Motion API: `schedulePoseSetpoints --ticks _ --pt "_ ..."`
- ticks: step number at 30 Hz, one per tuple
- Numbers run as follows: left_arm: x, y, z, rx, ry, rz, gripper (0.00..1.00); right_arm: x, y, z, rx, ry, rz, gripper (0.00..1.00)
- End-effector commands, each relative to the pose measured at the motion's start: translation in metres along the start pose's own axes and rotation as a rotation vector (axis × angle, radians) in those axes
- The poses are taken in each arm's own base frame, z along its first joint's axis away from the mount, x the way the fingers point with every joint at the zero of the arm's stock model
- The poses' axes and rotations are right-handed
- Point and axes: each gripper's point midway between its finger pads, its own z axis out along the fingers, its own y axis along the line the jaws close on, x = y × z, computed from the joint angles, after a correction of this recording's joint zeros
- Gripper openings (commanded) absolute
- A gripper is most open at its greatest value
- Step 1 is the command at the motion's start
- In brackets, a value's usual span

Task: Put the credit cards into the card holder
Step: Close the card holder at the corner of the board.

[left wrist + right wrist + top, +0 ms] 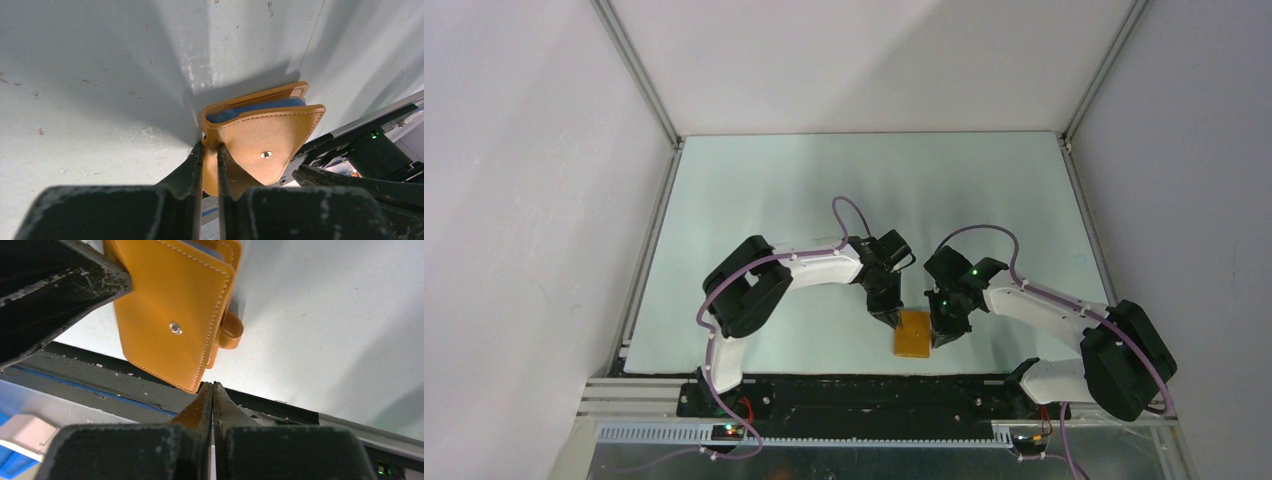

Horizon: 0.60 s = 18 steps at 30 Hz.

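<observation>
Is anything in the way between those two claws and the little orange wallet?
Nothing visible stands between them. The left gripper is clamped on the card holder at its edge, and the right gripper, fingers together, sits right at its corner.

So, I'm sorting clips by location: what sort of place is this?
Probably a lab robot test cell: plain white walls on metal frame posts, with a left arm and right arm bolted at a pale table edge.
</observation>
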Motion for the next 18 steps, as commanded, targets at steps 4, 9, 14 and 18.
schedulePoseSetpoints --ticks 4,9,14,18 --pt "0.01 0.078 0.05 -0.282 -0.004 0.015 0.0 -0.002 -0.028 0.007 0.128 -0.009 0.1 0.15" --pt "0.01 0.078 0.05 -0.283 -0.002 0.015 0.0 -0.012 -0.024 0.015 0.069 -0.016 0.136 0.35" --pt "0.01 0.078 0.05 -0.281 -0.001 0.016 0.0 -0.023 -0.006 0.021 -0.028 -0.024 0.139 0.45" --pt "0.01 0.078 0.051 -0.282 0.0 0.016 0.0 -0.028 -0.003 0.028 -0.045 -0.023 0.143 0.46"
